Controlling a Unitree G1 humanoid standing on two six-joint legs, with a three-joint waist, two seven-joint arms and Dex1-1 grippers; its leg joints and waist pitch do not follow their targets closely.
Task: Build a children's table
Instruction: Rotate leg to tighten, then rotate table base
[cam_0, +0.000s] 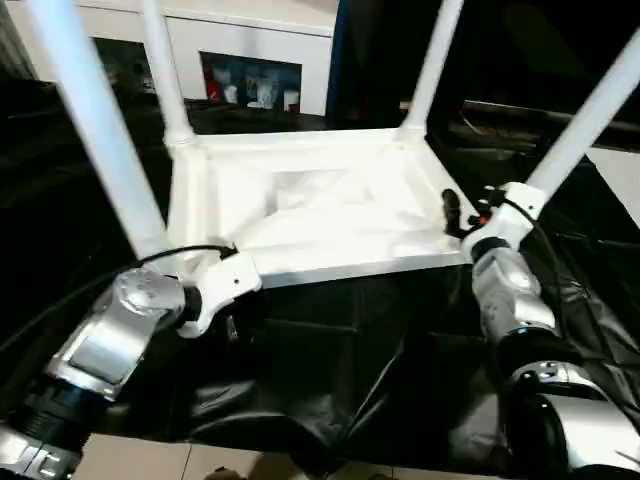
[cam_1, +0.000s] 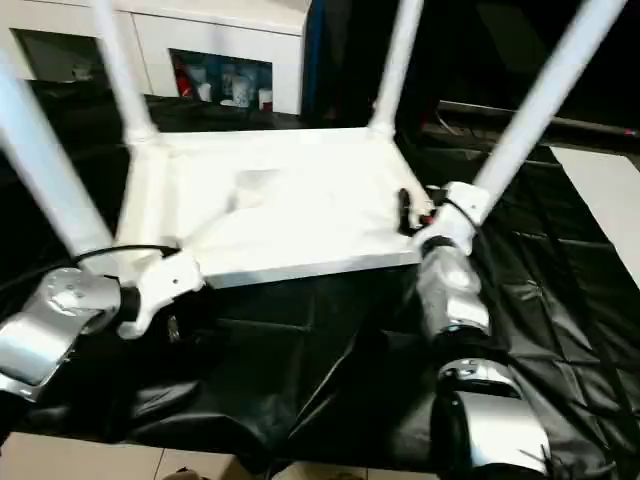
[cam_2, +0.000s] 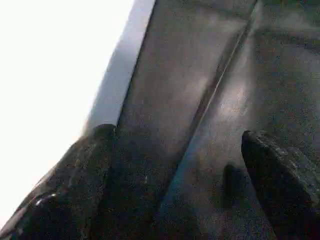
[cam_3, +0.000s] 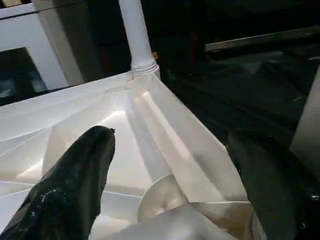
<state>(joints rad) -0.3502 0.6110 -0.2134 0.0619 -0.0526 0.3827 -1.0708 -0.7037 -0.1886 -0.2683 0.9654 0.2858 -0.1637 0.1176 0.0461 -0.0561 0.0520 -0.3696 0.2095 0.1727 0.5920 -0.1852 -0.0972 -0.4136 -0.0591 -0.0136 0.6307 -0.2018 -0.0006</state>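
The children's table lies upside down on a black sheet, its white ribbed top (cam_0: 310, 210) facing up. All of its legs stand in the corner sockets: front left (cam_0: 95, 120), back left (cam_0: 165, 70), back right (cam_0: 432, 65) and front right (cam_0: 590, 115). My left gripper (cam_0: 235, 320) hangs just below the top's front-left corner; in the left wrist view it (cam_2: 177, 135) is open, with only black sheet between the fingers and the white edge beside one finger. My right gripper (cam_3: 172, 137) is open at the front-right corner, its fingers on either side of the rim next to that leg.
The black sheet (cam_0: 340, 350) covers the work surface and hangs in folds at the front. A white cabinet with a glass door (cam_0: 250, 80) stands behind. Pale floor shows at the right (cam_0: 620, 180) and along the near edge (cam_0: 130, 460).
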